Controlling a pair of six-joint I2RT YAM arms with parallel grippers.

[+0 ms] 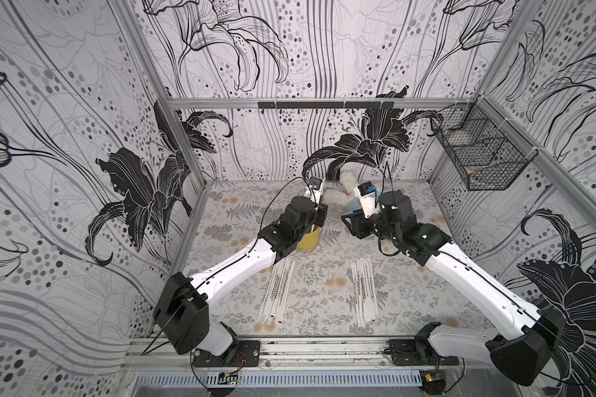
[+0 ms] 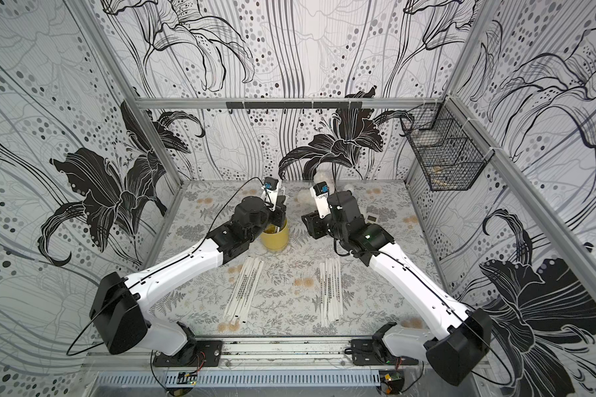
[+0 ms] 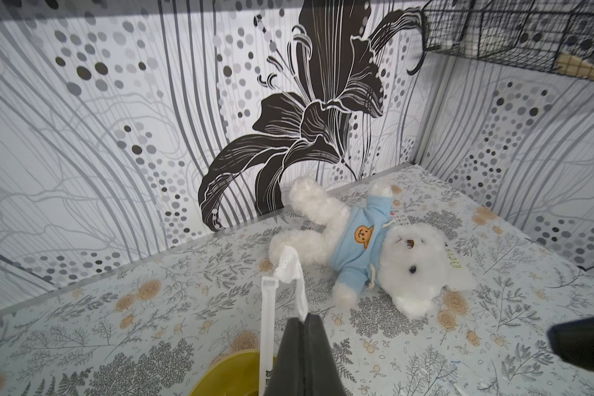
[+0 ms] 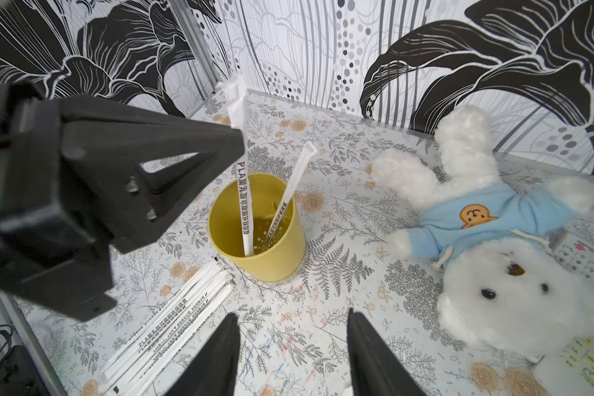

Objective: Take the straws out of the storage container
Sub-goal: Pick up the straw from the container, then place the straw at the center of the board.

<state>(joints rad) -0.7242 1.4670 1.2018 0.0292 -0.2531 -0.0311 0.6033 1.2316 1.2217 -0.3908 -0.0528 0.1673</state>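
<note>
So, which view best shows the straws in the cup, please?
The right wrist view: two straws stand in the yellow cup, one pinched by the left gripper. The left wrist view shows only their tops; both top views barely show them.

Lily-patterned walls (image 1: 324, 51), floral tabletop (image 1: 324, 292)

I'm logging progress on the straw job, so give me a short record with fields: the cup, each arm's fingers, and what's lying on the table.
yellow cup: upright, two straws inside
left fingers: shut on the upright straw, above the rim
second straw: leaning in the cup, free
right fingers: open, empty, apart from the cup
table: left straw pile and right straw pile lying flat; teddy at the back
</note>
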